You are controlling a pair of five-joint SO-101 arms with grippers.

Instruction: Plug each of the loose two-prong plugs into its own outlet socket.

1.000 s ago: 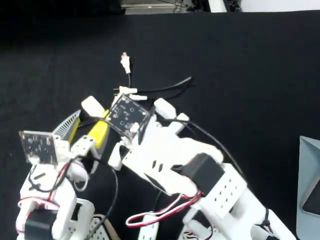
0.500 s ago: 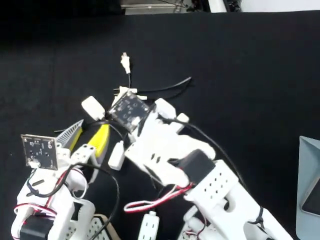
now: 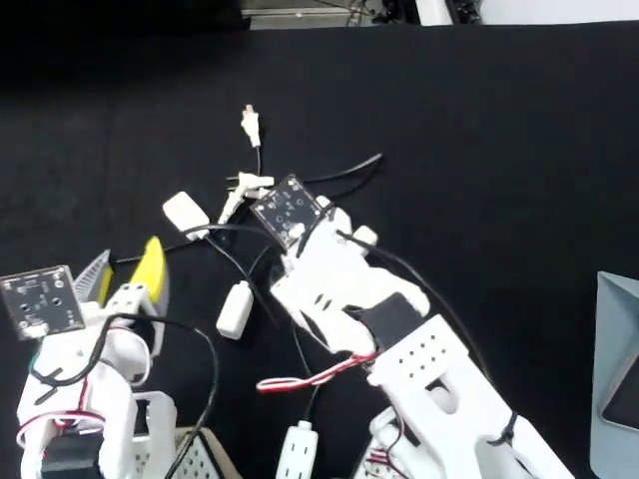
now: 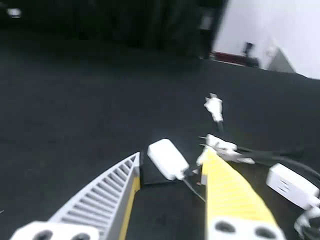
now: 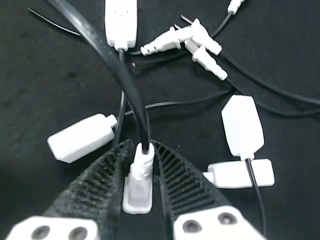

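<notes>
plug (image 5: 138, 181) between right fingers (image 5: 184, 184)

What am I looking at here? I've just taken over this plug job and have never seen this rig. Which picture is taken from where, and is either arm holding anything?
Two small robot arms sit side by side at a black table. The high view comes from a fixed camera looking down on both. The other two pictures come from a camera on each wrist, looking along that arm's own fingers.

The left gripper has one grey finger and one yellow. It is open and holds nothing. A white socket block lies on the table ahead of its fingers.

The right gripper has black ribbed fingers. It is shut on a white connector at the end of a black cable.

Around it lie loose two-prong plugs and more white socket blocks, with their cables crossing.
</notes>
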